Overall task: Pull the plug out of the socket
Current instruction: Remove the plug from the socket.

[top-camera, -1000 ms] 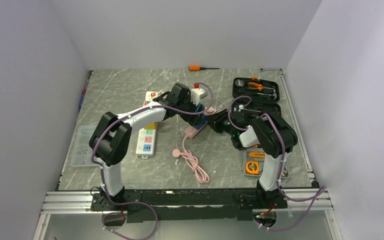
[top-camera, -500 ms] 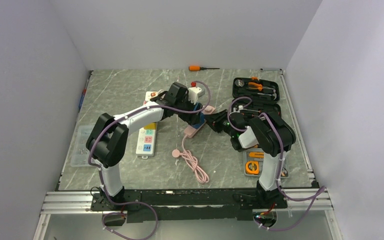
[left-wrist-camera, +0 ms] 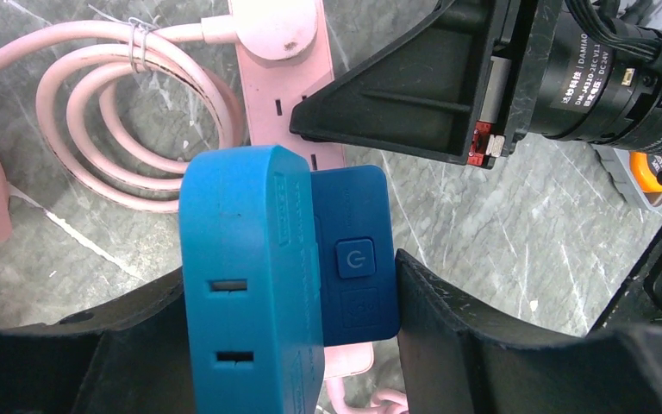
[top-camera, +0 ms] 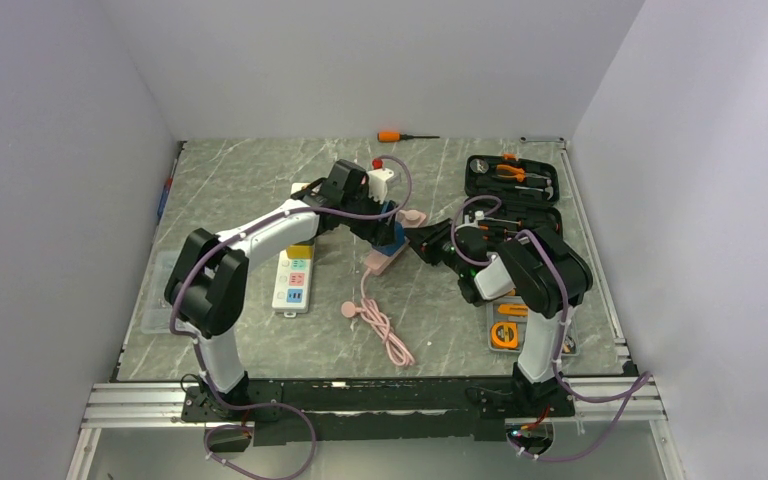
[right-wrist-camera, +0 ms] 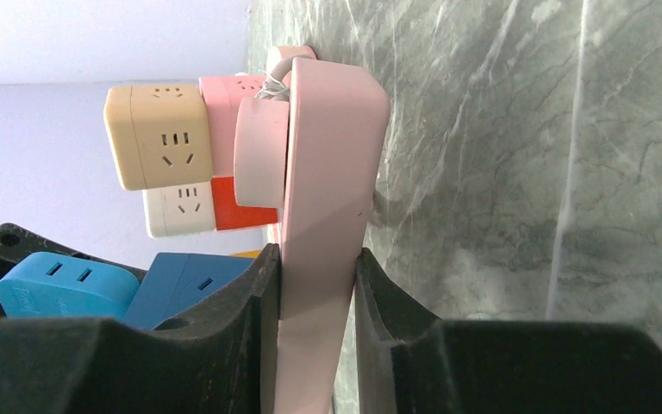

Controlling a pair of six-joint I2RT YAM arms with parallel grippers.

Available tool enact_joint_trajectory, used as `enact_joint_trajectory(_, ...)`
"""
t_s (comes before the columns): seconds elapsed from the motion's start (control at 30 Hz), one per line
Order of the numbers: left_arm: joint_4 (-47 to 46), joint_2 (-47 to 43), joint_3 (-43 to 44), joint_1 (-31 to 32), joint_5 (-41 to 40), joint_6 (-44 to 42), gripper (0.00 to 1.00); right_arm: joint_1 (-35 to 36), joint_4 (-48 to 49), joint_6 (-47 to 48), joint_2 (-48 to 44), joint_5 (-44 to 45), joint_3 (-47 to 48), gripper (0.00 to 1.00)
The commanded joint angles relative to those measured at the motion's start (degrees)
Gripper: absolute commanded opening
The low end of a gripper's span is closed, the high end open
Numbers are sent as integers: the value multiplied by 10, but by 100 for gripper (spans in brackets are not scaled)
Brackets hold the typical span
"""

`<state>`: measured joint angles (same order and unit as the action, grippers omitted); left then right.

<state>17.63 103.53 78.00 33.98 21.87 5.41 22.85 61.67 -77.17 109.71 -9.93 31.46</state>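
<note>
Right wrist: pink socket [right-wrist-camera: 323, 216], blue plug [right-wrist-camera: 65, 289]

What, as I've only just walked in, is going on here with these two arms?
The left gripper is closed on the blue plug, which sits over the pink power strip. The right gripper clamps that strip between its fingers, bracing it. From these views it cannot be told whether the plug's prongs are out of the socket.

The left arm [top-camera: 260, 232] and right arm [top-camera: 538, 268] have black joints, white shells and lilac cables [top-camera: 192, 283]. The right arm's motor label [left-wrist-camera: 588, 69], at two o'clock, reads DAMIAO.
</note>
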Motion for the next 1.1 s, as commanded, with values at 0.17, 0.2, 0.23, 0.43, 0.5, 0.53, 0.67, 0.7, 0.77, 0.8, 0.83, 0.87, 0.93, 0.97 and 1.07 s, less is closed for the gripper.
enact_joint_trajectory(0.17,-67,-116,19,-35,53,28,19,-11,-163,84,-8,112,-31,0)
enact_joint_trajectory(0.2,-69,-117,19,-37,53,27,19,-11,-166,83,-8,115,-33,0)
enact_joint_trajectory(0.23,-69,-118,20,-39,54,28,18,-11,-164,81,-7,115,-36,0)
enact_joint_trajectory(0.43,-64,-123,25,-46,62,23,17,-11,-162,85,-5,118,-46,0)
enact_joint_trajectory(0.5,-62,-122,28,-49,65,22,17,-11,-161,93,-6,119,-48,0)
enact_joint_trajectory(0.53,-60,-122,30,-50,68,20,17,-11,-160,95,-6,119,-48,0)
enact_joint_trajectory(0.67,-66,-121,22,-51,75,11,17,-11,-152,113,-7,117,-51,0)
enact_joint_trajectory(0.7,-72,-118,18,-47,76,10,17,-11,-152,114,-8,113,-48,0)
enact_joint_trajectory(0.77,-71,-108,19,-31,76,0,17,-9,-146,114,-8,96,-37,0)
enact_joint_trajectory(0.8,-71,-104,22,-25,79,-2,17,-9,-138,109,-7,81,-32,0)
enact_joint_trajectory(0.83,-70,-101,25,-22,82,0,16,-8,-131,101,-7,65,-28,3)
enact_joint_trajectory(0.87,-70,-99,26,-20,84,2,16,-8,-123,95,-6,53,-23,18)
enact_joint_trajectory(0.93,-72,-98,24,-18,84,2,16,-8,-110,80,-2,32,-15,42)
enact_joint_trajectory(0.97,-73,-98,22,-17,84,3,16,-8,-98,72,1,22,-12,49)
enact_joint_trajectory(1.07,-73,-101,15,-17,85,3,15,-8,-66,49,11,6,-7,64)
